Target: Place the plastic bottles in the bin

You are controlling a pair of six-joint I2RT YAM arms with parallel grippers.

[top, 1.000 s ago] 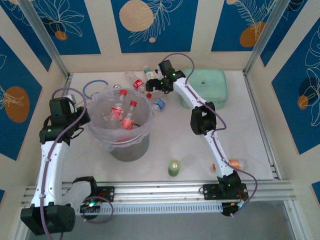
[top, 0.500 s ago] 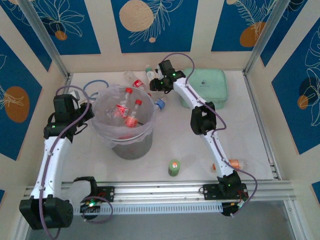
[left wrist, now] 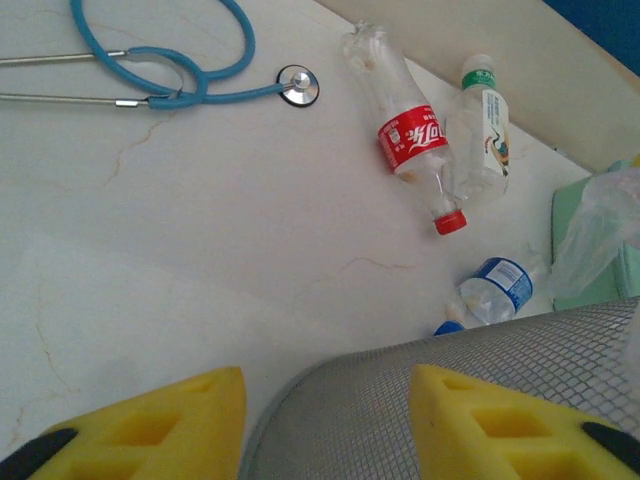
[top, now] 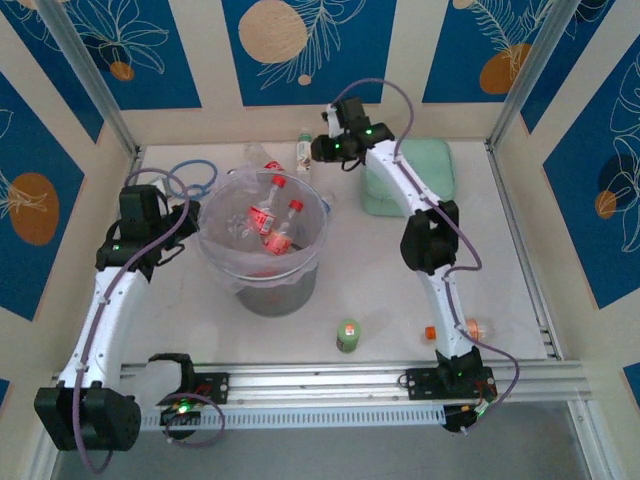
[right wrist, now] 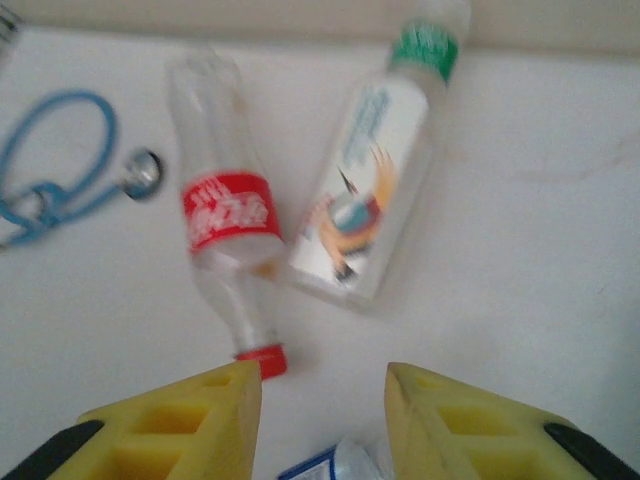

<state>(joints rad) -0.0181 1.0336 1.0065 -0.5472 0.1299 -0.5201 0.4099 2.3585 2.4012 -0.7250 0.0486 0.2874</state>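
The bin (top: 282,296) stands left of centre with several red-labelled plastic bottles (top: 272,216) inside. My left gripper (top: 180,222) is at its left rim. In the left wrist view its jaws (left wrist: 325,375) are open astride the grey bin wall (left wrist: 420,430). My right gripper (top: 322,152) hovers at the back, open (right wrist: 322,370) and empty. Below it lie a red-labelled bottle (right wrist: 225,210), a green-capped bottle (right wrist: 365,190) and a blue-labelled bottle (right wrist: 335,465). The same three bottles lie behind the bin: red-labelled (left wrist: 412,130), green-capped (left wrist: 480,130), blue-labelled (left wrist: 495,290).
A blue stethoscope (left wrist: 170,80) lies at the back left. A mint-green case (top: 415,175) sits at the back right under the right arm. A small green bottle (top: 347,335) stands near the front, and an orange bottle (top: 470,328) lies by the right arm's base.
The bin slid right along with my left gripper, whose jaws then opened off the rim. My right gripper drew up and back from the bottles and its jaws narrowed.
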